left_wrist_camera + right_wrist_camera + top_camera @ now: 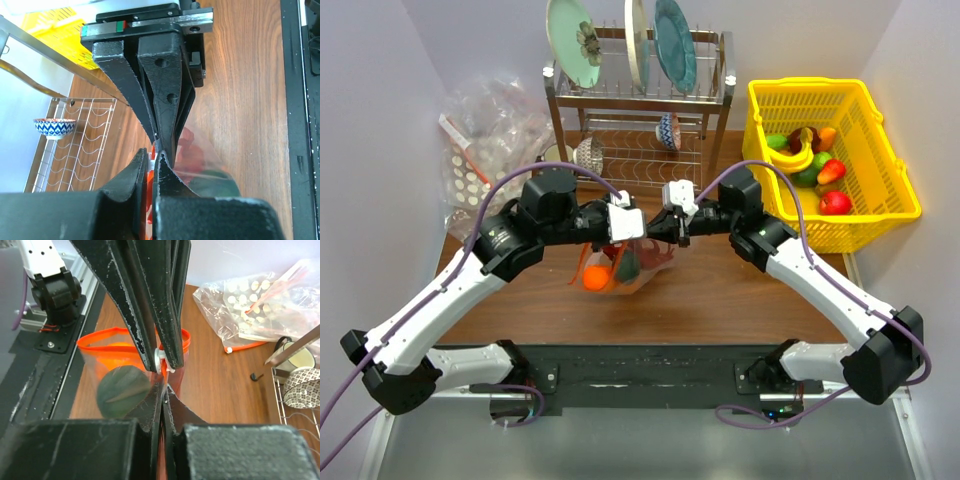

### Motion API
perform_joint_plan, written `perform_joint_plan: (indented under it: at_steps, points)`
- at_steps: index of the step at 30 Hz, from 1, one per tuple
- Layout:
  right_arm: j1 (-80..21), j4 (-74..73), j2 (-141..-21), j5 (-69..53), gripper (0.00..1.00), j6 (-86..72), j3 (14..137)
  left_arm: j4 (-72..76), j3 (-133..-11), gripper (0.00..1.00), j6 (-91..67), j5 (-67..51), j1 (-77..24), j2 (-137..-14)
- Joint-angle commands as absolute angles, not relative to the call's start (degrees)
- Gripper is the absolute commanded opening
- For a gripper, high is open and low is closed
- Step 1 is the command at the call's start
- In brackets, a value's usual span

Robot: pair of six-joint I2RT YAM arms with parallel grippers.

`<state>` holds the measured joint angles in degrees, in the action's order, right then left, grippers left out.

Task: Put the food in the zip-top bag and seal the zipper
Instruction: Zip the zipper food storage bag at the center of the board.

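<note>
The zip-top bag [620,272] hangs between both grippers over the middle of the table. Through its clear wall I see the food: the orange [595,277], the dark green fruit [122,392] and the red lobster [194,150]. My left gripper [631,228] is shut on the bag's top edge, pinching the zipper [100,338] at a small white tab [161,360]. My right gripper [669,228] is shut on the same edge, tip to tip with the left one. The orange-red zipper band still bows into an open loop on one side.
A dish rack [640,100] with plates and bowls stands at the back. A yellow basket [865,200] of toy foods sits at the back right. A heap of clear dotted bags [485,140] lies at the back left.
</note>
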<state>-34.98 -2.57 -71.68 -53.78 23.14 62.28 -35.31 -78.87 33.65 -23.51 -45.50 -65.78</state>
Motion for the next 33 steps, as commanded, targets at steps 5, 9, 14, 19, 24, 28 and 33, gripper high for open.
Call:
perform_joint_plan:
  at_steps: [5, 9, 14, 19, 24, 28, 33]
  points:
    - [-35.2, 3.9, -70.9, -53.4, 0.00, 15.7, 64.5, -29.0, -80.0, 0.00, 32.4, -22.7, -45.5, -64.8]
    - [-35.2, 6.2, -71.3, -50.6, 0.00, 11.0, 64.3, -24.6, -76.0, 0.19, 29.9, -19.3, -45.5, -62.4]
    - [-35.2, 12.9, -71.5, -48.0, 0.00, 3.4, 62.2, -22.2, -72.6, 0.27, 27.6, -16.7, -45.5, -60.3]
    - [-35.2, 17.8, -71.8, -47.5, 0.00, 0.4, 60.8, -19.4, -70.6, 0.30, 23.9, -14.7, -45.5, -59.4]
    - [-35.2, 18.8, -72.1, -47.7, 0.00, 0.4, 60.6, -16.7, -69.2, 0.29, 22.4, -13.2, -45.5, -58.5]
    - [-35.2, 19.3, -71.9, -48.1, 0.00, -1.2, 60.6, -16.0, -68.7, 0.30, 22.3, -13.2, -45.4, -58.8]
    - [-35.2, 19.3, -71.5, -48.2, 0.00, -1.3, 60.2, -15.2, -68.6, 0.07, 21.9, -13.8, -45.4, -59.4]
